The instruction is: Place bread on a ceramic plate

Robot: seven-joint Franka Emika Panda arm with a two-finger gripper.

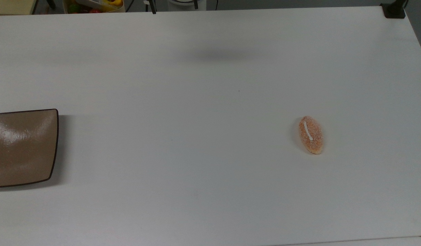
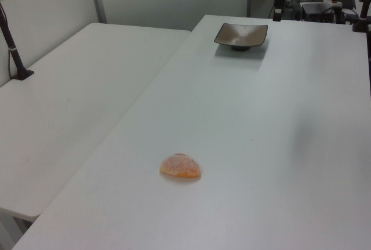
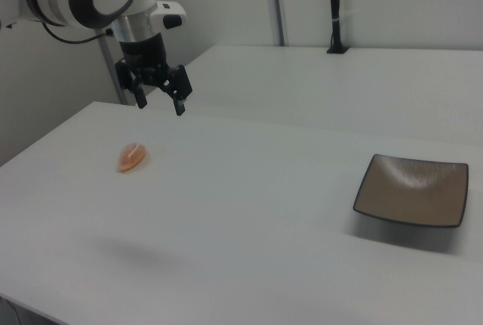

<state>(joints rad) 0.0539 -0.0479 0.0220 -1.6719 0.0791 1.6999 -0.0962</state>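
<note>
White table (image 3: 249, 212) runs wide; in the right view, from its left, the gripper (image 3: 160, 102) hangs above, fingers spread, holding nothing. Below lies the speckled orange bun (image 3: 131, 157), well apart from the glossy brown plate (image 3: 412, 190).

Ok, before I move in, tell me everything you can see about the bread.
The bread is a small oval bun with an orange-tan, speckled, sugary-looking crust and a thin white stripe along its upper face. It lies flat on the bare white table, long axis slightly tilted in the top view, at the top view's right. Nothing touches it except the table. It sits far from the ceramic plate. In the right view the gripper hangs above the table, apart from the bun, fingers open.
</note>
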